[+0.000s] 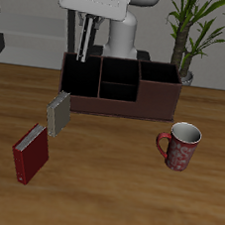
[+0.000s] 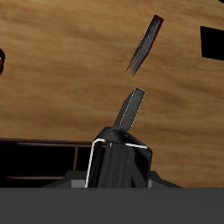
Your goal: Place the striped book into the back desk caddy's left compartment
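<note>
My gripper (image 1: pixel 87 32) hangs above the back desk caddy (image 1: pixel 116 103), a low maroon-brown box with black dividers. It is shut on the striped book (image 1: pixel 84 49), which hangs upright and edge-on over the caddy's left compartment (image 1: pixel 80 76), its lower edge about level with the rim. In the wrist view the striped book (image 2: pixel 118 164) shows as a dark striped slab between the fingers, with the caddy's black inside (image 2: pixel 35 162) beside it.
A plain grey book (image 1: pixel 58 113) (image 2: pixel 131 107) and a red book (image 1: pixel 30 152) (image 2: pixel 146 44) stand tilted on the table in front of the caddy. A red patterned mug (image 1: pixel 182 146) stands to the right. A potted plant (image 1: pixel 189 34) is behind the caddy.
</note>
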### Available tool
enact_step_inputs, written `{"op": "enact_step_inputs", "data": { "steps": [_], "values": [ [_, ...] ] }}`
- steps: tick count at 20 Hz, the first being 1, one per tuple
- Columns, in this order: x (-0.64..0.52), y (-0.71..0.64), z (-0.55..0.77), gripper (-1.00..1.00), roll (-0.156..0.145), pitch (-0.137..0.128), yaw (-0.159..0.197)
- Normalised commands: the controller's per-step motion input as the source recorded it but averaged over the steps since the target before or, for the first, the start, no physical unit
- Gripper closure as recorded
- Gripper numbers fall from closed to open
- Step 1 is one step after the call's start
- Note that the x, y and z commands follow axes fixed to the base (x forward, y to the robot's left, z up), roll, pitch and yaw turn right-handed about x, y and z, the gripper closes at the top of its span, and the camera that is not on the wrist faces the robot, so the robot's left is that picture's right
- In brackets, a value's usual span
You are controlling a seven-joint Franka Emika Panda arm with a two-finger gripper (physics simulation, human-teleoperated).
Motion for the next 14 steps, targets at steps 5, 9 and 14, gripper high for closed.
{"op": "enact_step_inputs", "data": {
  "steps": [5,9,14],
  "values": [
    [-0.35,-0.07,-0.02,1.0,-0.015,-0.008,0.026],
    [-0.17,0.01,-0.05,1.0,-0.01,0.006,-0.002],
    [-0.12,-0.04,-0.2,1.0,-0.016,0.029,-0.014]
  ]
}}
